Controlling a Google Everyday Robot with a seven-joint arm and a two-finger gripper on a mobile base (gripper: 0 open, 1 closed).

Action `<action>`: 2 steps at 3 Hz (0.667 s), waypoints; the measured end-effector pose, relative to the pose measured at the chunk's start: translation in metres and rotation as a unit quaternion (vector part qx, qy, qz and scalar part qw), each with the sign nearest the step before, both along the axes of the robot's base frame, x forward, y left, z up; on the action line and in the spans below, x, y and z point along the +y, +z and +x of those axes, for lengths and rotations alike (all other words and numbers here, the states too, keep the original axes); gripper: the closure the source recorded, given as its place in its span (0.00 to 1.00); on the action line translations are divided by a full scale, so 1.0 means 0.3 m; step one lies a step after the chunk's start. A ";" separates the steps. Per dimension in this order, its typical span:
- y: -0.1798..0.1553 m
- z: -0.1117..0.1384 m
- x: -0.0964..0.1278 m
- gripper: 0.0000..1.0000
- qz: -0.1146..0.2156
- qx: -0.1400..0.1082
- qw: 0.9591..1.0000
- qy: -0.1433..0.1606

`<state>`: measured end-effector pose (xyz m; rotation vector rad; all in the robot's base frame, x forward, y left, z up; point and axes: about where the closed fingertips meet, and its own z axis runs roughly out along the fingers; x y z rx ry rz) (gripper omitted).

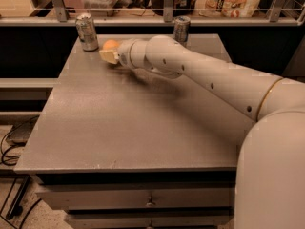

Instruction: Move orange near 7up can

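We've got the gripper (110, 52) letting go of the orange (112, 44), just beside the 7up can (87, 31). Any closer and we could topple it, and once released, that orange might roll.

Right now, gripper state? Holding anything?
Gripper: fingers opening to let go of the round, smooth orange fruit, low over the table's far end, close beside the stout silvery 7up can.
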<state>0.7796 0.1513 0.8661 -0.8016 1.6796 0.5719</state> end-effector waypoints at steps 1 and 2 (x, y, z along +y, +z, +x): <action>-0.011 0.053 0.043 0.59 0.017 0.008 1.000 0.009; -0.010 0.090 0.088 0.36 0.032 0.012 0.999 0.024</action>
